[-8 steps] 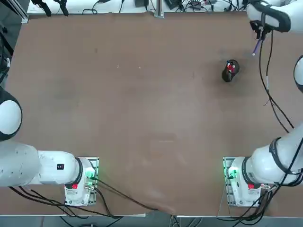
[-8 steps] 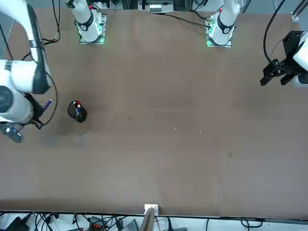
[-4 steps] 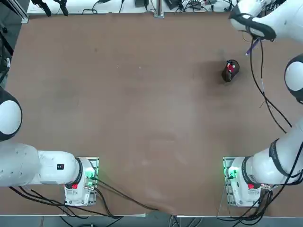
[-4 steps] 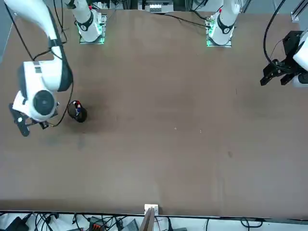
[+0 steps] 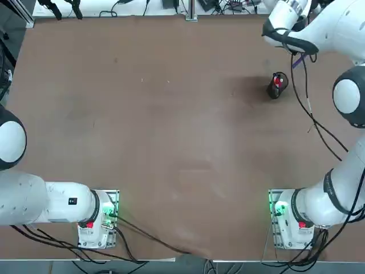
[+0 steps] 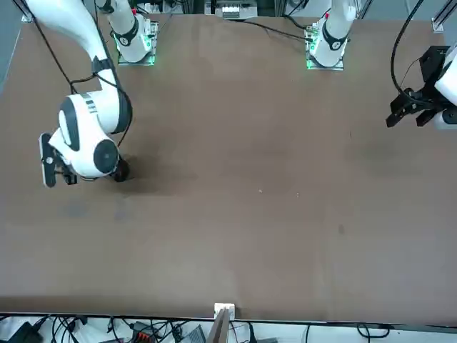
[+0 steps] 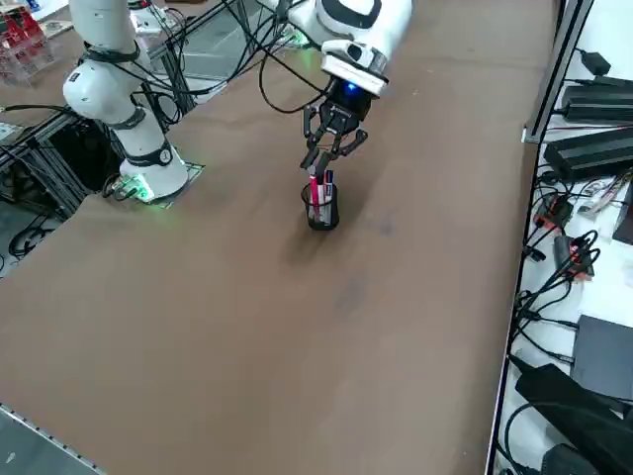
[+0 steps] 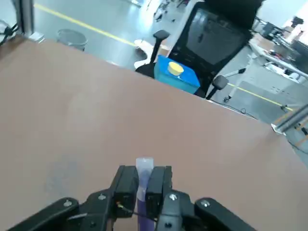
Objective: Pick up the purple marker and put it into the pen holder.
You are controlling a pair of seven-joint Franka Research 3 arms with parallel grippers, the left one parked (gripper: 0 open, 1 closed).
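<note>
My right gripper (image 8: 143, 177) is shut on the purple marker (image 8: 144, 169), whose pale tip sticks out past the fingers. In the top view the gripper (image 5: 299, 55) hangs at the far right of the table, and the marker (image 5: 297, 61) slants down from it. The pen holder (image 5: 276, 86), a small black cup with a red-and-white pen in it, stands a short way nearer the bases and left of the marker. From the right side the gripper (image 7: 326, 153) hovers just above the holder (image 7: 320, 212). My arm hides most of the holder (image 6: 122, 171) in the front view.
A black cable (image 5: 312, 108) trails from my wrist over the table's right side. The table's far edge (image 5: 228, 16) lies close behind the gripper, with cables and boxes beyond it. The brown tabletop (image 5: 171, 114) stretches to the left.
My right gripper has carried the marker leftward in the top view, from near the table's right edge to close beside the pen holder. The holder has not moved.
</note>
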